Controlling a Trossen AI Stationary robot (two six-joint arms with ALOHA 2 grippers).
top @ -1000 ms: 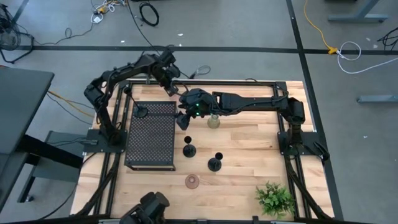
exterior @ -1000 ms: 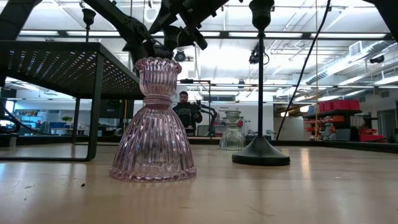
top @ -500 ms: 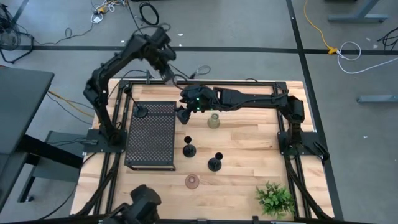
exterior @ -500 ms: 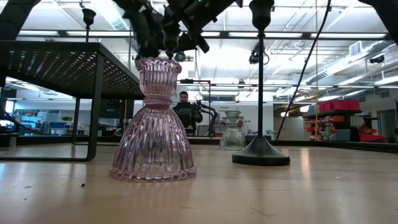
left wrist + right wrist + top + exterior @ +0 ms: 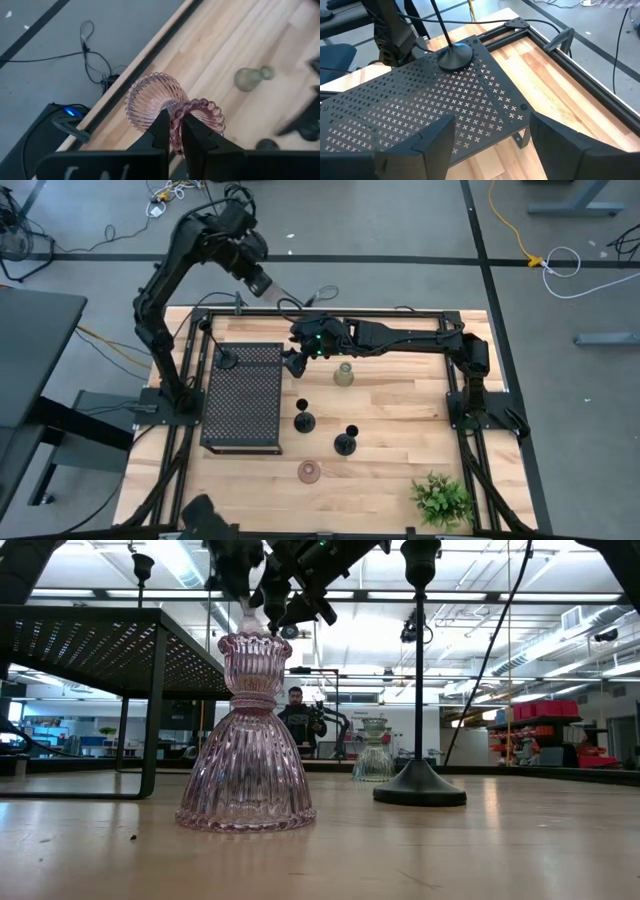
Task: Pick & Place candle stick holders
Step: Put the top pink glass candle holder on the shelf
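Clamped in the left gripper [image 5: 172, 131] is a pink ribbed glass holder [image 5: 165, 107], its fingers [image 5: 161, 131] pinched on the scalloped rim so that the holder lies tilted with its flared base pointing away from the wrist. Seen from above, that gripper [image 5: 262, 282] is raised beyond the table's far edge, over the grey floor, with the holder showing only as a pale sliver at its tip. Held empty with its fingers spread wide, the right gripper [image 5: 291, 363] hovers at the far right corner of the black perforated stand [image 5: 241, 398], and its wrist view looks down across the stand's top [image 5: 420, 112]. One black holder [image 5: 227, 360] stands on the stand's far left corner, its round base [image 5: 454, 55] and thin stem plain in the right wrist view. On the wooden table [image 5: 400, 420] a pale green glass holder [image 5: 344, 374] sits just right of the right gripper; two more black holders [image 5: 304, 421] [image 5: 346, 443] stand nearer the middle, close together, and a second pink glass holder [image 5: 310, 471] stands toward the near edge, filling the low view [image 5: 247, 740]. A green leafy plant [image 5: 441, 499] occupies the near right corner. A person [image 5: 299, 718] shows in the room behind.
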